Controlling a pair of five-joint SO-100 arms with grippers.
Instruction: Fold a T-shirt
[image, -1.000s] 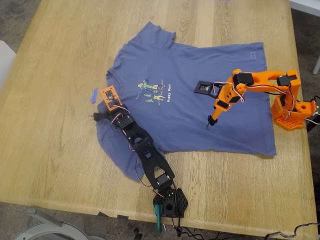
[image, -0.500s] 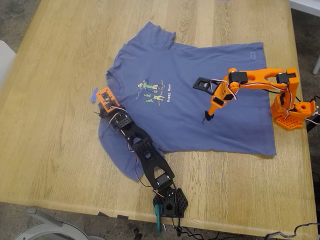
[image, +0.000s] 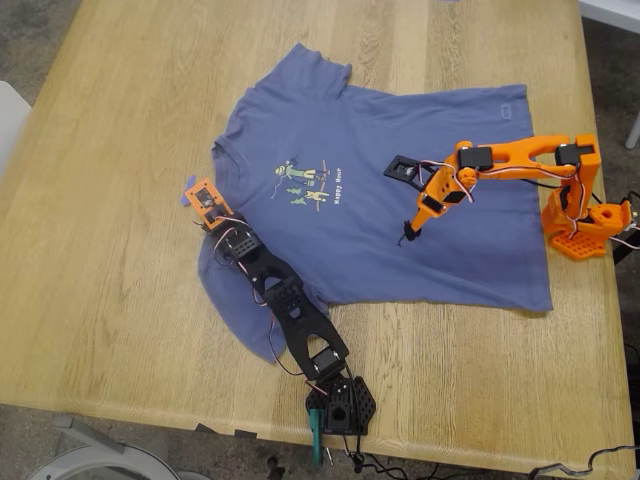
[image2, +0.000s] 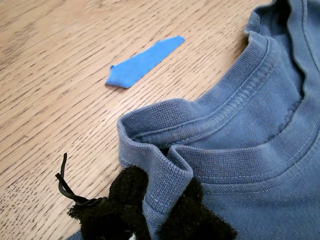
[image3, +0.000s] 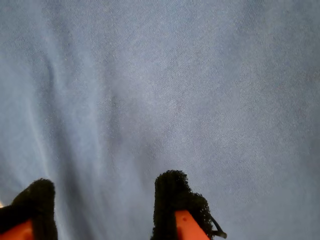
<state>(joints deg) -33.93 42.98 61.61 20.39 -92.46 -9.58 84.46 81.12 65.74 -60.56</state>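
- Exterior view: the T-shirt (image: 400, 180) is spread flat, print side up, across the middle of the wooden table (image: 120, 300), its neckline toward the exterior view's left and its hem toward the exterior view's right.
- A small green-yellow figure print (image: 300, 183) with white text is seen on the chest.
- My first gripper (image2: 162, 210), on the black arm (image: 290, 305) based at the table's near edge, is pinched on a raised fold of the ribbed collar (image2: 230, 125); cloth is squeezed between its two black padded fingers (image2: 125, 195).
- In the exterior view that gripper is placed at the neckline, on the shirt's edge toward the exterior view's left.
- A small blue strip (image2: 142, 62) lies on bare wood just beside the collar, apart from the cloth.
- My second gripper (image3: 100, 210), on the orange arm (image: 520, 155) based at the exterior view's right, is held over the shirt's plain belly area with its jaws spread.
- Nothing is seen between its black pads (image3: 172, 195); only smooth blue fabric is seen beyond them, and contact with the cloth cannot be told.
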